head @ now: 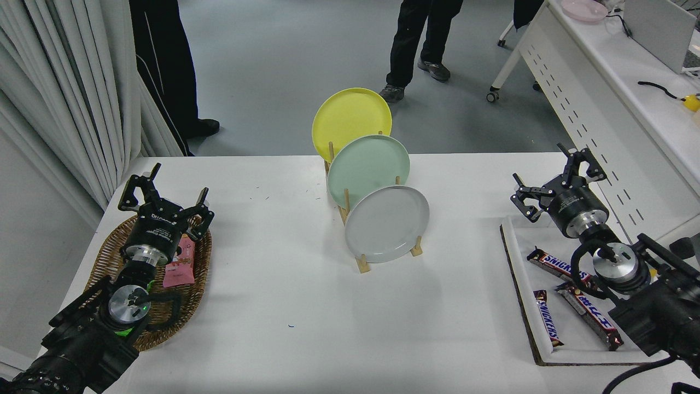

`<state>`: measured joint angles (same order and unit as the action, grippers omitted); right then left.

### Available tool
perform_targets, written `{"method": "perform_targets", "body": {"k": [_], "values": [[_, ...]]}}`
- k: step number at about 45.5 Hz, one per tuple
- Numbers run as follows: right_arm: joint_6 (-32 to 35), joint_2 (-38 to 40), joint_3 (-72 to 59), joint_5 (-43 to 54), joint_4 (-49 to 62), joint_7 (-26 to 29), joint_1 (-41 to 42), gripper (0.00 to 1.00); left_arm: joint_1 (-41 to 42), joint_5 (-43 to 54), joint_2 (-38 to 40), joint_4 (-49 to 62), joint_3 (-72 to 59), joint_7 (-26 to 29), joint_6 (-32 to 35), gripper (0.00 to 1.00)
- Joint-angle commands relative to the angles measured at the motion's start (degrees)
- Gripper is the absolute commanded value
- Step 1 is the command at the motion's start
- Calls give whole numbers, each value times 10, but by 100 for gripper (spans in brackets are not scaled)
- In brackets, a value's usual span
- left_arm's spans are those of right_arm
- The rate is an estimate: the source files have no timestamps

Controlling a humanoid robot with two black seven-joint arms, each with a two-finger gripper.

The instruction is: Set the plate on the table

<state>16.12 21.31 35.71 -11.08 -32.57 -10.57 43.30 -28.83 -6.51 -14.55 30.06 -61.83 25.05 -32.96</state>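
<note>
Grey floor (284, 60), white curtains (71, 82), perforated desk (596, 98).

You have a light grey plate (387, 223), a mint green plate (368, 169) and a yellow plate (351, 116) in a pale wooden rack (362, 261) on the white worktop (306, 306). Your left tool (163, 197) is black, above a brown woven basket (164, 312) holding a pink packet (181, 267).

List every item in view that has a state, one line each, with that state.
Grey plate: upright in the front slot of the wooden rack, not held.
Green plate: upright in the middle slot.
Yellow plate: upright in the back slot.
Left tool: open, empty, parked over the wicker basket.
Right tool: open, empty, beyond the white tray.
Chocolate bars: lying flat in the tray, wrapped.
Pink packet: lying in the basket.
</note>
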Motion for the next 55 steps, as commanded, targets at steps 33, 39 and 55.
{"method": "perform_targets", "body": {"k": [33,39,55], "values": [[8,68,-465,-3,-137,2,195,99,0,0,0,0,0,0,0,100],[0,77,-492,-4,-162,3,220,99,0,0,0,0,0,0,0,100],[0,68,-484,-3,-176,107,260,99,0,0,0,0,0,0,0,100]]}}
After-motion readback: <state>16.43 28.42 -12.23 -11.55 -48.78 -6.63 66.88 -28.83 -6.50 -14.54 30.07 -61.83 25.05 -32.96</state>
